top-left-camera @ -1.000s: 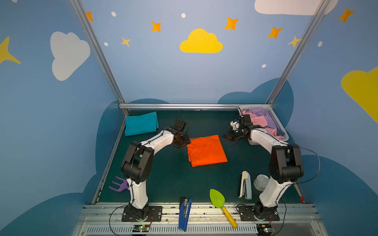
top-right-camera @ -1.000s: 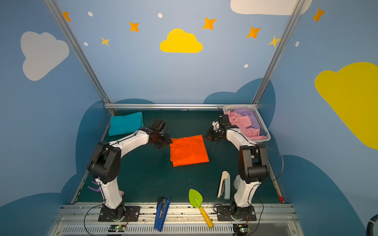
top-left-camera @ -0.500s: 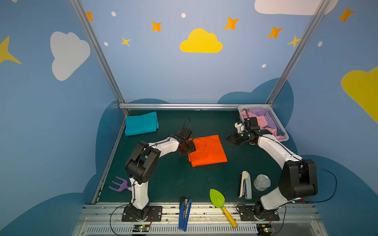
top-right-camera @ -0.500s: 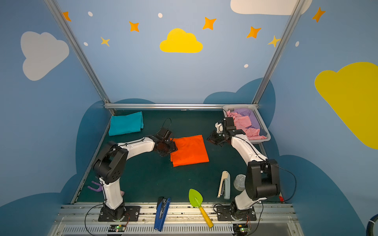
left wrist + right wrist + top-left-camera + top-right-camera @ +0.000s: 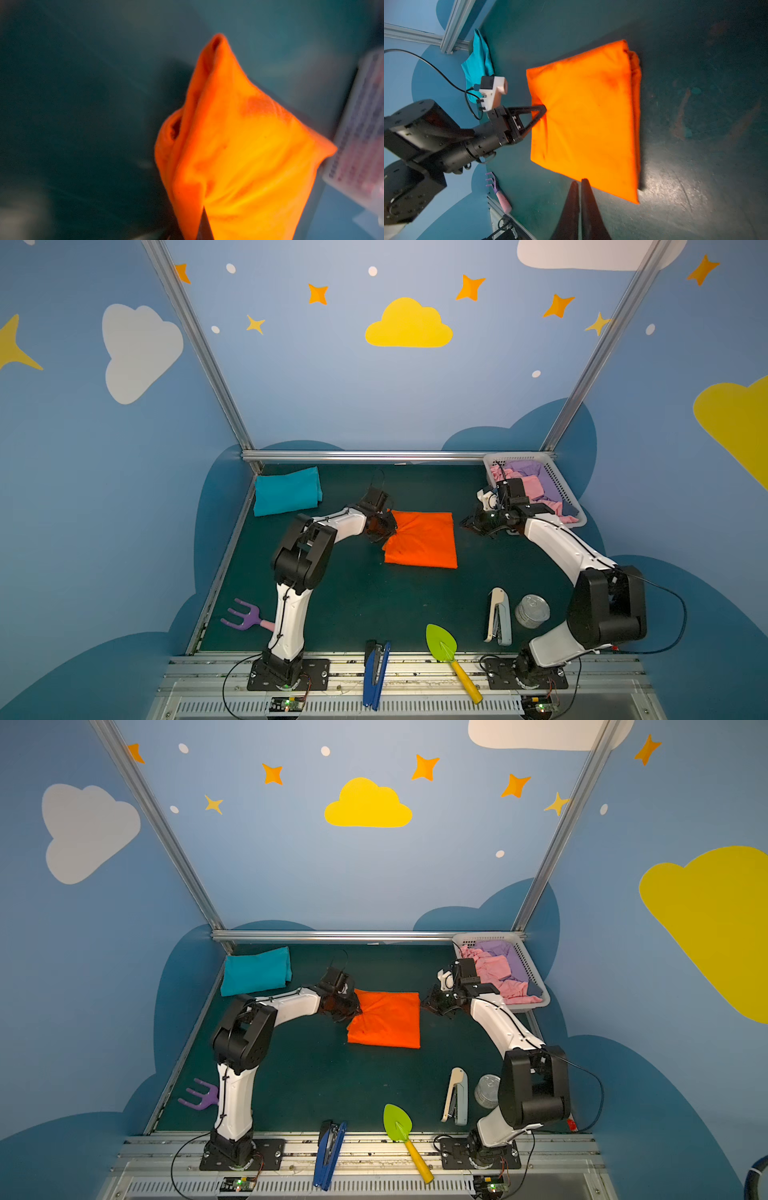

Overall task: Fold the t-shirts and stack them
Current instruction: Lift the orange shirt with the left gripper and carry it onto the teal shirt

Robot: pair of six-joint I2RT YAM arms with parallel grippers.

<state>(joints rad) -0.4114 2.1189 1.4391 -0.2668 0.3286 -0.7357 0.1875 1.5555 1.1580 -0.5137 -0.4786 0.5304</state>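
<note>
White arms (image 5: 286,614), black joints (image 5: 303,556)

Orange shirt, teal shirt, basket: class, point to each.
orange shirt (image 5: 424,539): in a top view, its middle.
teal shirt (image 5: 286,491): in a top view, its middle.
basket (image 5: 559,489): in a top view, right wall.

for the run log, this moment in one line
left gripper: shut on orange t-shirt edge | right gripper: shut, empty | teal t-shirt: folded, far left corner

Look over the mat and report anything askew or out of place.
The orange t-shirt is puckered along one edge, where the left gripper is shut on it, so its folded square looks pulled out of shape there. The teal t-shirt lies folded apart in the far corner, not yet stacked. Nothing looks spilled or damaged.
</note>
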